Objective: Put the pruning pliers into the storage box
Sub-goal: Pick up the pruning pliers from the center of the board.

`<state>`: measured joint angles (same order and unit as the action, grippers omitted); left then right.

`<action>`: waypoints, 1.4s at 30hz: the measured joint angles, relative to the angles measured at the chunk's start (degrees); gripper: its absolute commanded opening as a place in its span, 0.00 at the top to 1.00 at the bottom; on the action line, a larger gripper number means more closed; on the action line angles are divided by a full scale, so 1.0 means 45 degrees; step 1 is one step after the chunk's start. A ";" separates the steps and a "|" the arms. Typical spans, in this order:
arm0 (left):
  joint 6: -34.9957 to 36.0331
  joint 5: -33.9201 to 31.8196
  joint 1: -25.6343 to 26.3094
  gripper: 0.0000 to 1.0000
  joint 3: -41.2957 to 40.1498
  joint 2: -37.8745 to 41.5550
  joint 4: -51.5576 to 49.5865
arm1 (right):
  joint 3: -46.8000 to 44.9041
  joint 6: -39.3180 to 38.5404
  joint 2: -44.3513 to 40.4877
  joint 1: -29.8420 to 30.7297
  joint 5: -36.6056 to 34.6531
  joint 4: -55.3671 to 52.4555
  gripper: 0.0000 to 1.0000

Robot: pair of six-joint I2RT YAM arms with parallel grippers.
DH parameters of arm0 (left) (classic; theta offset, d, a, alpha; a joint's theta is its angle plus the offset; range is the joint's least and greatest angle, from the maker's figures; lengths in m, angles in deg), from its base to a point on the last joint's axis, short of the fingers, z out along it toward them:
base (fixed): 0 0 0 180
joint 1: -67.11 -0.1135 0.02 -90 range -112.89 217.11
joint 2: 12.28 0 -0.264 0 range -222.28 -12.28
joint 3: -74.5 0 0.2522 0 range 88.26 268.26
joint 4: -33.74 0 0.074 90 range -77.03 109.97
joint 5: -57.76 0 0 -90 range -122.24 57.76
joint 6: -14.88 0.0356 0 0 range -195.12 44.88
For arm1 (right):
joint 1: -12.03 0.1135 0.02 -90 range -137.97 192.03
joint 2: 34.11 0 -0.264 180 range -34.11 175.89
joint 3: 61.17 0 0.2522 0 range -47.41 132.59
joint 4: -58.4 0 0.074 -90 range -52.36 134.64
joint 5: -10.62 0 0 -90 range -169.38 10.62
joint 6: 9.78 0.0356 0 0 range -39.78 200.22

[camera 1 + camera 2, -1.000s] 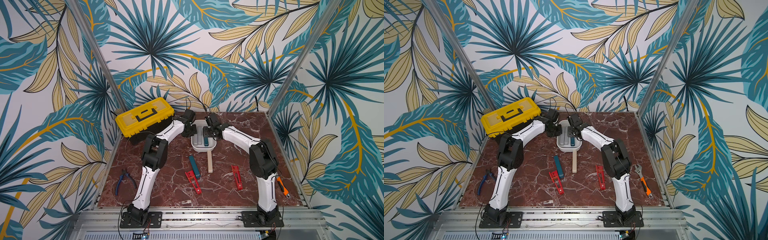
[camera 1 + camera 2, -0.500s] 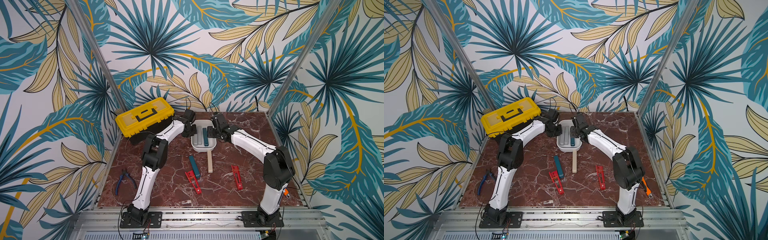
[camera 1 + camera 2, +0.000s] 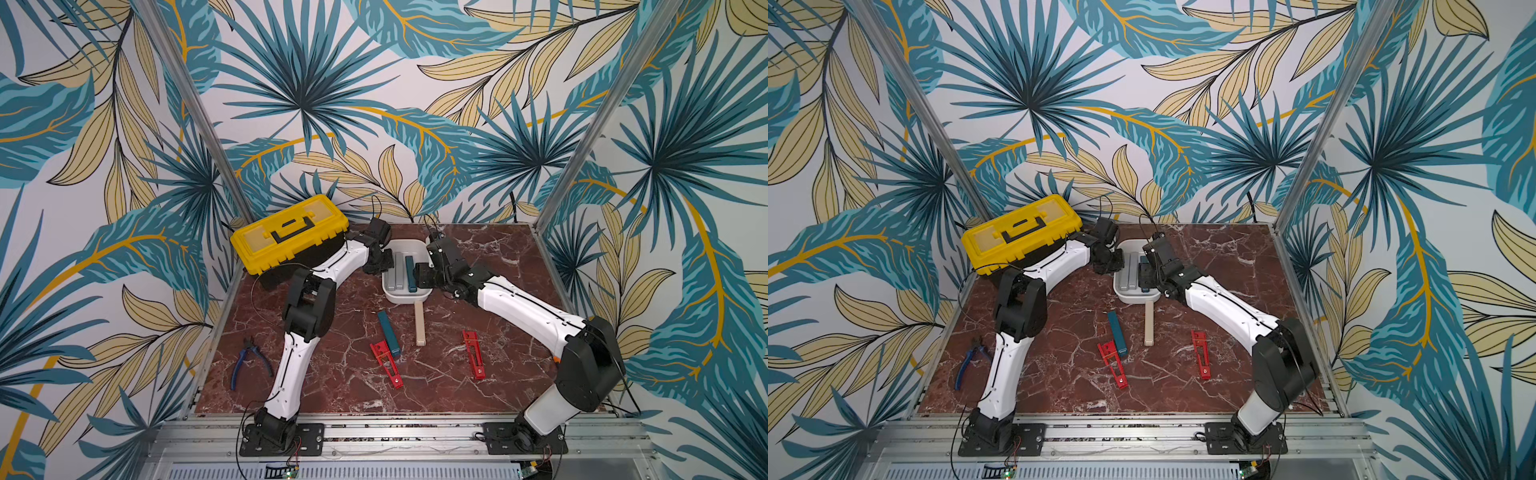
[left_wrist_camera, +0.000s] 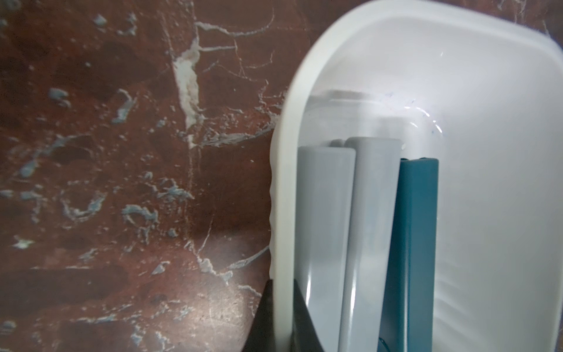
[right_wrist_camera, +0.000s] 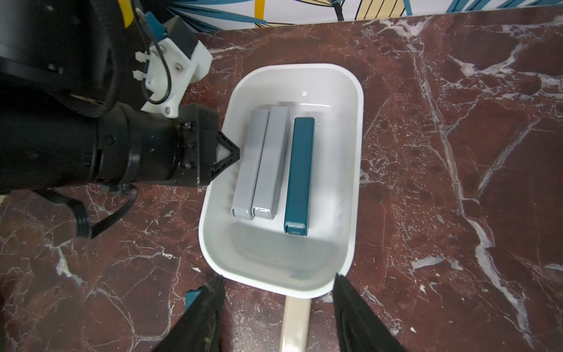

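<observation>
The white storage box [image 3: 405,294] [image 5: 359,152] stands at the table's back middle. Inside lie two grey bars [image 5: 253,164] [image 4: 323,228] and a teal bar [image 5: 300,173] [image 3: 410,274]. My left gripper [image 4: 281,286] [image 3: 382,262] is shut on the box's left rim [image 4: 283,183]. My right gripper [image 5: 277,278] [image 3: 419,276] hangs open over the box's near end, holding nothing. On the table lie a teal bar [image 3: 388,334], a beige bar [image 3: 419,324] [image 5: 295,323] touching the box, and two red bars [image 3: 386,363] [image 3: 473,353].
A yellow toolbox [image 3: 291,232] with a black handle sits at the back left, close behind my left arm. Blue-handled cutters [image 3: 249,361] lie near the table's left edge. Walls close in the table at the back and both sides.
My right gripper has opened wider and drawn back toward the box's near end, its elbow swinging out to the right. The teal bar stays in the box. The left arm has not moved.
</observation>
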<state>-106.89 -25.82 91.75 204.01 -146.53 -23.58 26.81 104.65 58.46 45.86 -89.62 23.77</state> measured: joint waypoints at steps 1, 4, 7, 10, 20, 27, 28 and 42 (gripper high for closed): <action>0.0000 0.0000 0.0000 1.00 0.0000 0.0000 0.0000 | -0.0117 0.0039 -0.0092 0.0068 -0.0005 0.0000 0.41; 0.0005 -0.0005 0.0000 1.00 0.0000 0.0000 0.0000 | -0.0554 0.0194 -0.0335 0.0408 -0.0039 -0.0010 0.41; 0.0010 -0.0005 0.0000 1.00 -0.0044 0.0024 0.0029 | -0.0952 0.0350 -0.0597 0.0923 -0.0078 -0.0053 0.41; 0.0010 0.0005 -0.0010 1.00 -0.0141 0.0068 0.0112 | -0.1355 0.0529 -0.0991 0.1447 -0.0121 -0.0092 0.40; 0.0005 0.0039 -0.0019 1.00 -0.0189 0.0078 0.0165 | -0.2725 0.1394 -0.2142 0.2375 -0.0330 -0.0044 0.40; 0.0005 0.0073 -0.0019 1.00 -0.0427 0.0199 0.0340 | -0.3055 0.1715 -0.2166 0.3293 -0.0486 0.0019 0.41; 0.0005 0.0083 -0.0019 1.00 -0.0432 0.0204 0.0345 | -0.3055 0.1729 -0.2166 0.3434 -0.0500 0.0063 0.41; 0.0005 0.0160 -0.0058 1.00 -0.0563 0.0262 0.0437 | -0.3036 0.1797 -0.1044 0.4070 -0.0568 0.0457 0.41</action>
<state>-106.87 -25.10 91.49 201.47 -145.35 -21.61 13.15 112.74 53.77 64.17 -92.18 25.83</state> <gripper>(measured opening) 0.083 0.592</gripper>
